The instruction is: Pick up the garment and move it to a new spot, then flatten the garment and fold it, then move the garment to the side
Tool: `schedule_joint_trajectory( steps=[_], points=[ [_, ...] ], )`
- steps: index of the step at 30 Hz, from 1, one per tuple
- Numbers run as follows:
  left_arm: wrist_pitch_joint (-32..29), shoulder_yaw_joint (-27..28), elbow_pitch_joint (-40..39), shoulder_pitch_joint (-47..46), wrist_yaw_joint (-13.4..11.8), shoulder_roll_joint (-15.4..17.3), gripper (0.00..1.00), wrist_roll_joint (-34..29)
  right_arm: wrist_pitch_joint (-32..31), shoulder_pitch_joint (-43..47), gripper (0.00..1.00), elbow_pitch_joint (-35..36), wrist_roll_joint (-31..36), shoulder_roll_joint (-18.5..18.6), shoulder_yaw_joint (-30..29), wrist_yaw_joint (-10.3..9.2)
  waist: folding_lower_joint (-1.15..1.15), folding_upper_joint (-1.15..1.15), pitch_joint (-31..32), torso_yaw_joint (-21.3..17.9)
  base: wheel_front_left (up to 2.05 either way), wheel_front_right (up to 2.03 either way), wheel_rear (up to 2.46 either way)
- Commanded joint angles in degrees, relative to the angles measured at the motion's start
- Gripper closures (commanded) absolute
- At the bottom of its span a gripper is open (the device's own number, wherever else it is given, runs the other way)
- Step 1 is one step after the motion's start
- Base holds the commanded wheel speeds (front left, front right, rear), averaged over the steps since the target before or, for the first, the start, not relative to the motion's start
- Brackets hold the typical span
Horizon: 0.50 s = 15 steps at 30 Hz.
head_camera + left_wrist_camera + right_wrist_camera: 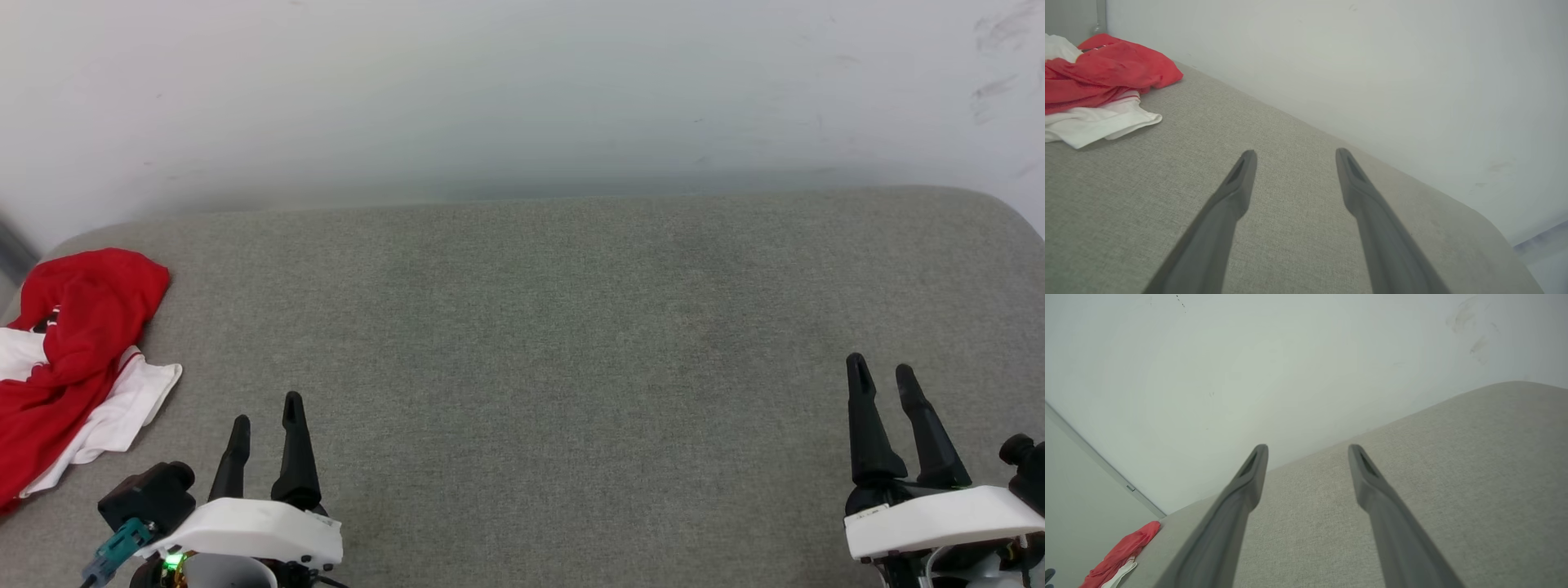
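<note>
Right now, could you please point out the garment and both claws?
garment (82,318), head view, on its crumpled red body.
left claw (267,407), head view, midway between its fingertips.
right claw (880,363), head view, midway between its fingertips.

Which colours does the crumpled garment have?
The garment is red with white parts; the head view shows it best.

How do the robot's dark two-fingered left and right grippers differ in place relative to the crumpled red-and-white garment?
The left gripper sits at the head view's lower left, close beside the crumpled red-and-white garment; the right gripper sits at the lower right, far from it. The left gripper's fingertips reach less far up that view than the right gripper's. Both are open and empty, over the grey fabric surface.
</note>
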<state>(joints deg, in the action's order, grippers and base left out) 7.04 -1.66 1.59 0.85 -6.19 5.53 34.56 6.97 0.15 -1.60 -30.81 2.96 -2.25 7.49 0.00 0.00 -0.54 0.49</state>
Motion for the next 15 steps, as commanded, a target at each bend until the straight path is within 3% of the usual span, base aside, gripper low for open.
schedule_joint_trajectory(
  steps=[1,15],
  points=[
    [0.43,-0.18,-0.95,-0.04,-0.29,0.53,0.00,-1.22,0.45,0.11,0.00,1.08,1.31,-0.05,0.07,0.00,0.00,0.00,-0.01,0.00,0.00,0.00,0.00],
    [2.56,-0.64,-2.47,1.27,1.14,0.31,0.00,-9.05,2.60,1.35,0.00,1.98,8.32,-0.07,0.59,0.00,0.00,0.00,-0.03,0.14,0.00,0.00,0.00]
  ],
)
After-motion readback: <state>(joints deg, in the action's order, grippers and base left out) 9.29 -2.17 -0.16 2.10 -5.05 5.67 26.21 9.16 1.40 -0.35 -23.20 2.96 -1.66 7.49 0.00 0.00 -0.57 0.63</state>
